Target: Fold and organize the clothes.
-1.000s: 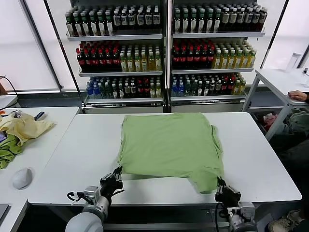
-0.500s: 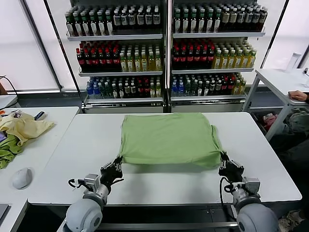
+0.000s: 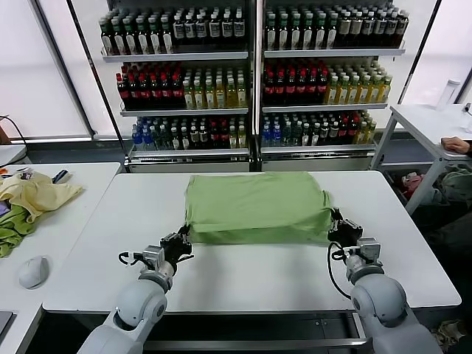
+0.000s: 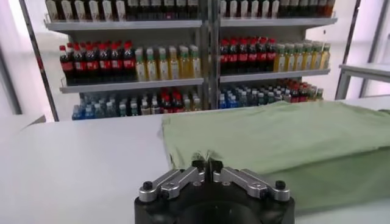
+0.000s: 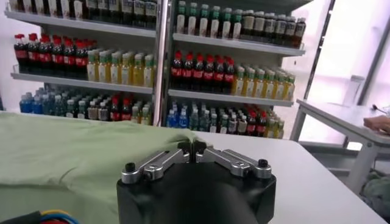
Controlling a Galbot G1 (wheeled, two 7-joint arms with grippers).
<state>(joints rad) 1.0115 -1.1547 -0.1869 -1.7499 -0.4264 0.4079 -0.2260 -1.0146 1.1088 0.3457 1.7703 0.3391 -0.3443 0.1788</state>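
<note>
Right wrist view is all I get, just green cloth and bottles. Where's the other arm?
Observer: The left pincer is shut on the near left corner of the light green cotton polo shirt.
Operator: Is my side holding too?
Observer: Yes. The head view shows the right pincer shut on the shirt's near right corner, over the white rectangular table.
Operator: Anything else around?
Observer: A crumpled pale yellow garment lies on the white side table to the robot's left.

No readable text — bottle labels [image 3: 221,88] too small.
</note>
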